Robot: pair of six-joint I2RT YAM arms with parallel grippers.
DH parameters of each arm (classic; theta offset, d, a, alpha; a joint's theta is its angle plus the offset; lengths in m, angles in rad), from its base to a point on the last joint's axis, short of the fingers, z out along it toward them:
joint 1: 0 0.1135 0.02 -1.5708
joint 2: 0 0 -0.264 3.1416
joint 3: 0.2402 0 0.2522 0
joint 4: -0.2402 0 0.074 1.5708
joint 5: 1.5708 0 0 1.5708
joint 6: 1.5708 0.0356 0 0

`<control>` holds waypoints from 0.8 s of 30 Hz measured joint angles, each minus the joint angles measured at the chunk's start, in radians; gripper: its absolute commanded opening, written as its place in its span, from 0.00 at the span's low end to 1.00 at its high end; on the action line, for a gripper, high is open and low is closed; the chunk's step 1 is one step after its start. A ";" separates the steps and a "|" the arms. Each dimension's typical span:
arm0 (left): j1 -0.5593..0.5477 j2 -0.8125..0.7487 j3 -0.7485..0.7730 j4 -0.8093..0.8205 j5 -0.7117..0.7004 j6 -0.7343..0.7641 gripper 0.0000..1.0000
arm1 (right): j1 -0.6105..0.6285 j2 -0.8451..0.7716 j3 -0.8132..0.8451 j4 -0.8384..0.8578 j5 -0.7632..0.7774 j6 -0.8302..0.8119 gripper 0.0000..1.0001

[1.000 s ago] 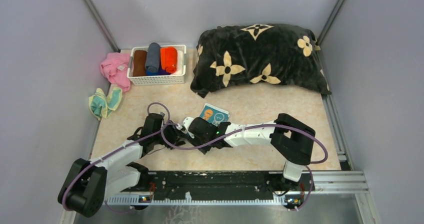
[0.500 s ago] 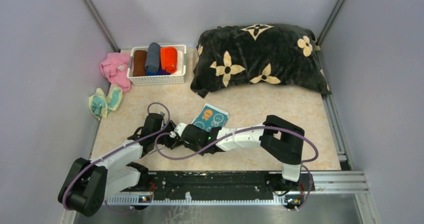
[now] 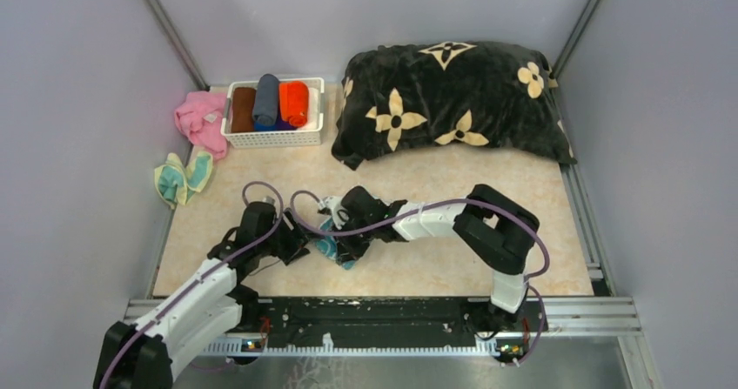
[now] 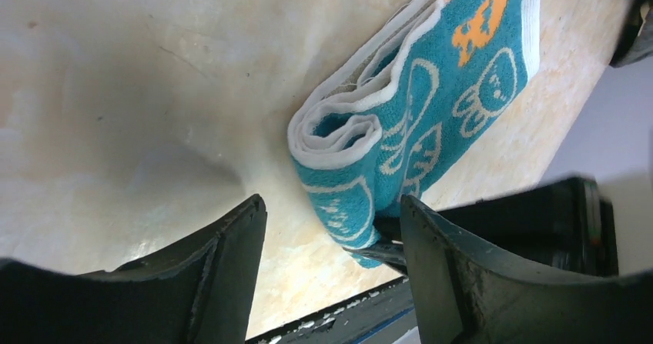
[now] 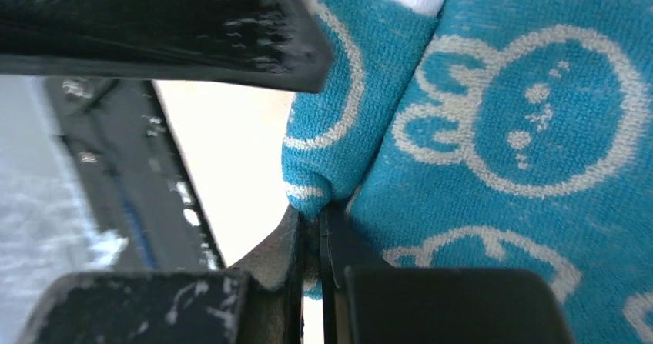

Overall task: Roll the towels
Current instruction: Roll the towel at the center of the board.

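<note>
The teal towel (image 4: 431, 121) with pale circle print lies half rolled on the table, its white-backed layers curled at one end. In the top view only a bit of the teal towel (image 3: 329, 247) shows between the two grippers. My right gripper (image 5: 317, 240) is shut on a fold at its edge. My left gripper (image 4: 331, 263) is open, one finger on each side of the towel's near end, not touching it. The pale yellow towel (image 3: 183, 177) lies crumpled at the far left. The orange-red towel (image 3: 293, 102) is rolled in the basket.
A white basket (image 3: 274, 138) at the back left holds several rolled cloths. A pink cloth (image 3: 198, 117) lies beside it. The big black cushion (image 3: 452, 102) with cream flowers fills the back right. A metal rail (image 3: 392, 311) runs along the near edge.
The teal towel lay flat beyond the grippers; now it is drawn in toward the near edge and bunched between them. My right gripper has swung over it, and my left arm has shifted slightly.
</note>
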 measured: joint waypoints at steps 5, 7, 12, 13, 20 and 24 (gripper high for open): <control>0.000 -0.080 0.000 -0.067 -0.014 -0.004 0.69 | -0.150 0.061 -0.092 0.220 -0.344 0.191 0.00; 0.000 -0.086 0.000 -0.071 -0.013 -0.007 0.68 | -0.195 0.104 -0.129 0.343 -0.457 0.300 0.00; 0.000 -0.050 -0.003 -0.021 0.012 -0.019 0.64 | -0.268 0.219 -0.233 0.729 -0.642 0.621 0.00; 0.000 -0.030 -0.003 -0.002 0.018 -0.021 0.62 | -0.278 0.245 -0.246 0.806 -0.666 0.687 0.00; 0.000 0.172 0.007 0.132 0.058 -0.023 0.49 | -0.307 0.391 -0.279 1.282 -0.753 1.062 0.00; 0.000 0.279 0.032 0.196 0.078 -0.022 0.38 | -0.307 0.401 -0.291 1.349 -0.753 1.122 0.07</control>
